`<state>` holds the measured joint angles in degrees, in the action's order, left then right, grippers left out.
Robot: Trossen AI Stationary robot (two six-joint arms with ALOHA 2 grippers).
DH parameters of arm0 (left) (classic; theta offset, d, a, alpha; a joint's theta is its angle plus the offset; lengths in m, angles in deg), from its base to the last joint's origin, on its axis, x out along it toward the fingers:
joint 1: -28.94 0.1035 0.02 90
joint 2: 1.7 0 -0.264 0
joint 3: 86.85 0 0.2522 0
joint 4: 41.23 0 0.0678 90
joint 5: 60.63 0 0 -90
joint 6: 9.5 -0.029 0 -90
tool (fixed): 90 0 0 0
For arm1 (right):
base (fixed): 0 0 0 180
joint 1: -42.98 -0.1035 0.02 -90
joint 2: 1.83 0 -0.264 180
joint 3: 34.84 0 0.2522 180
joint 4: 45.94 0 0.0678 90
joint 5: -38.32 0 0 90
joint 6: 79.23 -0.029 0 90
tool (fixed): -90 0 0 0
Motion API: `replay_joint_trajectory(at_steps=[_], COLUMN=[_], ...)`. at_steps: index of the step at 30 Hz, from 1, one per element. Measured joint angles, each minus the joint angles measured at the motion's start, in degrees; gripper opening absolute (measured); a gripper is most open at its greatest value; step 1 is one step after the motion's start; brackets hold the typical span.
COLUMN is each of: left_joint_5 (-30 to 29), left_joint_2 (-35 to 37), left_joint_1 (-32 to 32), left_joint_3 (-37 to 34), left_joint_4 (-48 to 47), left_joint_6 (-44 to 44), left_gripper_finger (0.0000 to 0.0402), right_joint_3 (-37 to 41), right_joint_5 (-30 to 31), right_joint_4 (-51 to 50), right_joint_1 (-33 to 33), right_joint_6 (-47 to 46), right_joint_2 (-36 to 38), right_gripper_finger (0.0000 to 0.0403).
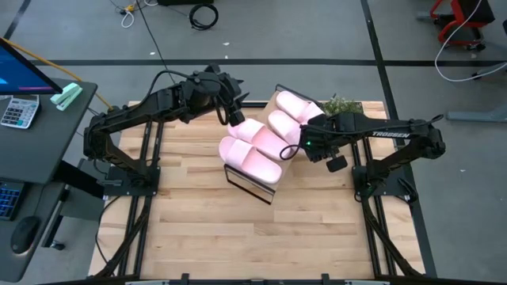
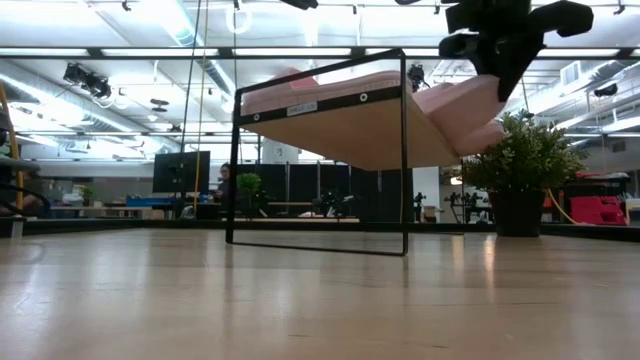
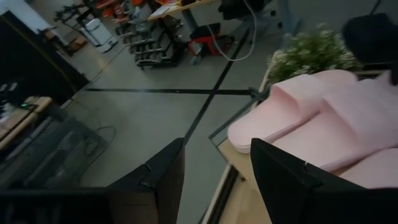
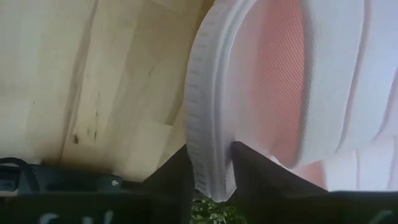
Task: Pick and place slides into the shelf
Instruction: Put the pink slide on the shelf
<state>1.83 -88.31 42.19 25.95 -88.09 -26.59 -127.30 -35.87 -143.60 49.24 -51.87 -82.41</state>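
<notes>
Matt foam slides (image 1: 261, 142); wood-topped shelf (image 2: 375, 135) (black wire frame).

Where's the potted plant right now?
In the high view the potted plant sits at the table's far edge, right of centre, just behind the shelf and above the right arm.

You have a butcher-block bench (image 1: 198, 229) on a grey floor crossed by dark tape lines (image 1: 379, 55). A potted plant (image 1: 342, 104) sits at the bench's far edge. To one side, a dark desk (image 1: 32, 150) carries a calculator (image 1: 19, 111), a green stapler-like item (image 1: 66, 96), a mouse (image 1: 24, 233). Cables (image 1: 203, 14) lie on the floor beyond.
</notes>
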Motion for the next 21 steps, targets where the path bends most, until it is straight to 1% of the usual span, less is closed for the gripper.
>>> replay_joint_trajectory(at_steps=[8, 16, 21], left_joint_5=[1.1, 8.1, 9.8], left_joint_2=[0.0, 0.0, 0.0], left_joint_1=[0.0, 0.0, 0.0], left_joint_3=[0.0, 0.0, 0.0], left_joint_4=[-0.7, -2.9, -2.9], left_joint_6=[0.0, 1.5, 1.6], left_gripper_finger=[0.0186, 0.0184, 0.0181], right_joint_3=[0.0, 0.0, 0.0], right_joint_5=[3.3, 4.0, 5.3], right_joint_4=[0.1, 0.8, 2.7], right_joint_1=[0.0, 0.0, 0.0], right_joint_6=[0.2, 1.8, 3.8], right_joint_2=[0.0, 0.0, 0.0], right_gripper_finger=[0.0113, 0.0118, 0.0119])
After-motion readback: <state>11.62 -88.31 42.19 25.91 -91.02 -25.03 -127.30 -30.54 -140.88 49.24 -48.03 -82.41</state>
